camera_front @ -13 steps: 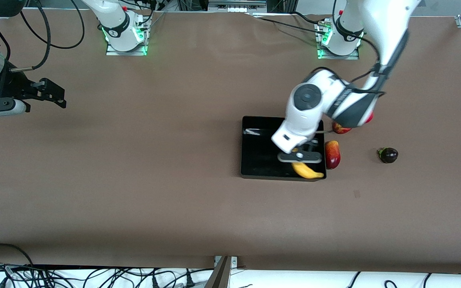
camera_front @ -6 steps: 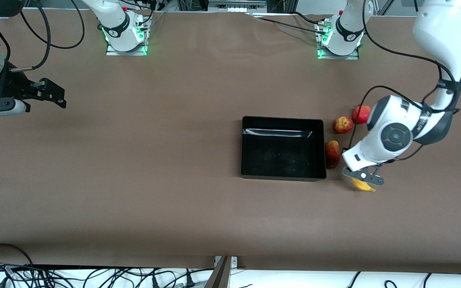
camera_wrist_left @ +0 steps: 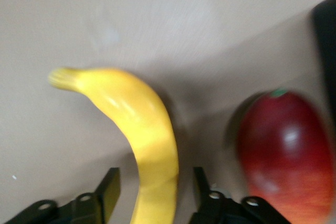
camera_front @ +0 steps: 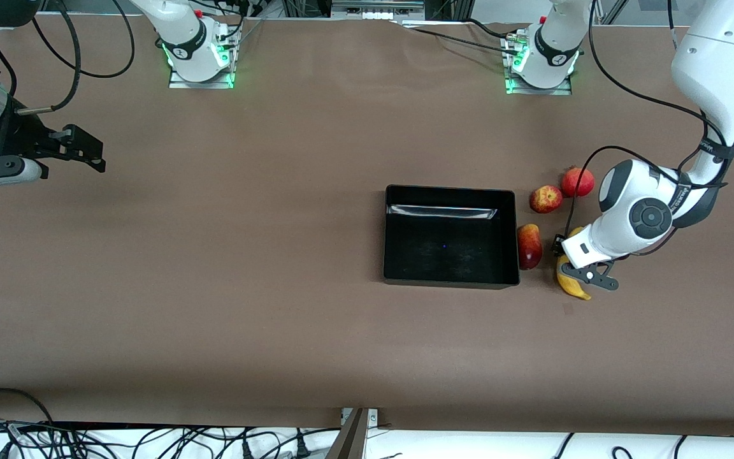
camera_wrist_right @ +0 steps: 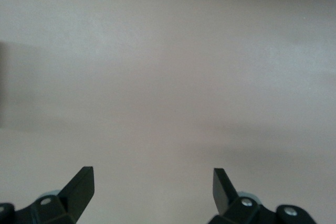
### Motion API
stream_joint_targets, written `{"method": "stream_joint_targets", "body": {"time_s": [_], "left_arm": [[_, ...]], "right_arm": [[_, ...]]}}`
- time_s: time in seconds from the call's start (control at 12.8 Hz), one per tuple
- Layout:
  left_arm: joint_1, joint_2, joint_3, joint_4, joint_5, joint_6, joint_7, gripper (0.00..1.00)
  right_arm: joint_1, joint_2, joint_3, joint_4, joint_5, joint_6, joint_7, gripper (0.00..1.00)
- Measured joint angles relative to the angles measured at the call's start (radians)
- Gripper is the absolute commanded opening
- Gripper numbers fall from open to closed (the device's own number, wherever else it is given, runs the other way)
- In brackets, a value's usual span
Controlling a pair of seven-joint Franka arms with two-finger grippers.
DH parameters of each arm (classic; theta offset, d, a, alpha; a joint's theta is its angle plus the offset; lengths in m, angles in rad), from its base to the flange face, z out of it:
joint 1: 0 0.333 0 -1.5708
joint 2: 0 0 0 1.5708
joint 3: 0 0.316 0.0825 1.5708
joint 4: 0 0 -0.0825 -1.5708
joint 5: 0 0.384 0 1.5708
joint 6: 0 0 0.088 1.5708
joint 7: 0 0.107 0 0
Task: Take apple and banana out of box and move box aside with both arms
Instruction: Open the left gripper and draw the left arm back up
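box: black shallow rectangular plastic bin [camera_front: 450, 236], mid-table, empty. Stiff, light, prob slick, so take opposite rims w/ both arms.
banana: long curved yellow banana [camera_front: 569, 280] on table near box, toward left arm's end. Firm, curved; hold mid-body.
apple: small red-yellow apple [camera_front: 545, 199], out already.
left gripper [camera_front: 587, 273]: fingers apart astride banana; a sec ago carrying it over box.
right gripper [camera_wrist_right: 152, 182]: wide, waiting.

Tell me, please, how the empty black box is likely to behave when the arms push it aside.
The box looks thin-walled and empty, so probably light. Its flat base sits on the table, so it should slide rather than tip. Pushed at one corner alone, it may well rotate.
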Motion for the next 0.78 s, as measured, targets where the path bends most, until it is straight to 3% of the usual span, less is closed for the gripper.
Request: {"method": "stream_joint_targets", "body": {"time_s": [0.23,0.39,0.55,0.62,0.78], "left_arm": [[-0.019,-0.084,-0.104,0.208,-0.139,-0.41,-0.098,1.0],[-0.071,-0.119,-0.115,0.382,-0.178,-0.681,-0.168,1.0],[-0.127,-0.149,-0.097,0.476,-0.199,-0.811,-0.197,1.0],[-0.185,-0.178,-0.031,0.495,-0.239,-0.835,-0.205,1.0],[-0.329,-0.261,0.198,0.497,-0.38,-0.847,-0.202,1.0]], "right_arm": [[0.0,0.0,0.0,0.0,0.0,0.0,0.0,1.0],[0.0,0.0,0.0,0.0,0.0,0.0,0.0,1.0],[0.0,0.0,0.0,0.0,0.0,0.0,0.0,1.0],[0.0,0.0,0.0,0.001,0.0,0.0,0.0,1.0],[0.0,0.0,0.0,0.001,0.0,0.0,0.0,1.0]]}}
